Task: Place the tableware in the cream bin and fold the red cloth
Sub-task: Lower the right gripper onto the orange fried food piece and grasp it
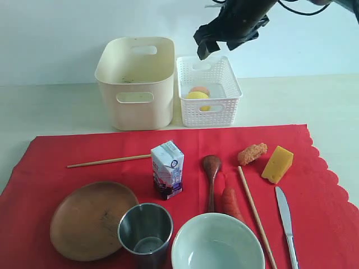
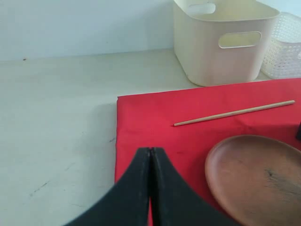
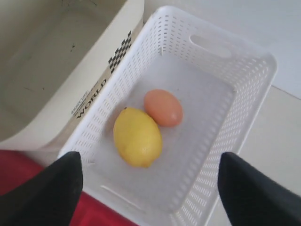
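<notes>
Bowl (image 1: 217, 246) cut off at exterior 6 o'clock; left gripper (image 2: 150, 150) only in wrist view — jaws together. Right gripper (image 3: 148, 160) spread, empty, over basket (image 3: 247, 94) — lemon (image 3: 137, 137), egg (image 3: 163, 107) inside.

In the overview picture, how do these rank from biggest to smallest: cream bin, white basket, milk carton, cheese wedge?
1. cream bin
2. white basket
3. milk carton
4. cheese wedge
The carton and cheese seem nearer the camera, yet still look smaller than both containers.
</notes>
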Available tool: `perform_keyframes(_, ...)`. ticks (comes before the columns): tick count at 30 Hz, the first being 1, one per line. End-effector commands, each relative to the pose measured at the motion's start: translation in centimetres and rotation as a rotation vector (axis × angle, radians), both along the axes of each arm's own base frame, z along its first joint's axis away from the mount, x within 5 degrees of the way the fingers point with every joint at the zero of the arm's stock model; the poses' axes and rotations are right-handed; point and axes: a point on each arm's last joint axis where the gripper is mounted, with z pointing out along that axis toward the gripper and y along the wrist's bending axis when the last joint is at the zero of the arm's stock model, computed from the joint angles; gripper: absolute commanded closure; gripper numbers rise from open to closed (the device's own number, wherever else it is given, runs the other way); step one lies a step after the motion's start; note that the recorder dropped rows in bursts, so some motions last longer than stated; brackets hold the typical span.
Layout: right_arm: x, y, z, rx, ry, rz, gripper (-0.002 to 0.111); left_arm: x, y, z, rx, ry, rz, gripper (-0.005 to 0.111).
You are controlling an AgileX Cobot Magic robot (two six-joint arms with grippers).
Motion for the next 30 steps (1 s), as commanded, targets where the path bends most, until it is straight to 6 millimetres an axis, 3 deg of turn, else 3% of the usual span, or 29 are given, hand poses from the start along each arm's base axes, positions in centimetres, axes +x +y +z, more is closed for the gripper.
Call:
perform_keyframes(1,-1.2,-0.7,2.0,-0.033,0.033,-0.001,0.033,0.0,0.0,0.0,-0.004,-0.009,0.005,0.107)
perform_keyframes(6,-2.5,-1.0,3.3,-0.052,0.093,0.015,0.033,0.0,0.0,0.0,-0.004,-0.009,0.005,0.107)
perform_keyframes(16,-4.1,-1.5,6.1,-0.058,0.045,0.037,0.040,0.0,0.0,0.0,-0.004,-0.009,0.005,0.107)
perform_keyframes(30,-7.3,-2.5,6.4,-0.100,0.100,0.072,0.040,0.0,0.0,0.0,-0.004,-0.009,0.005,0.107)
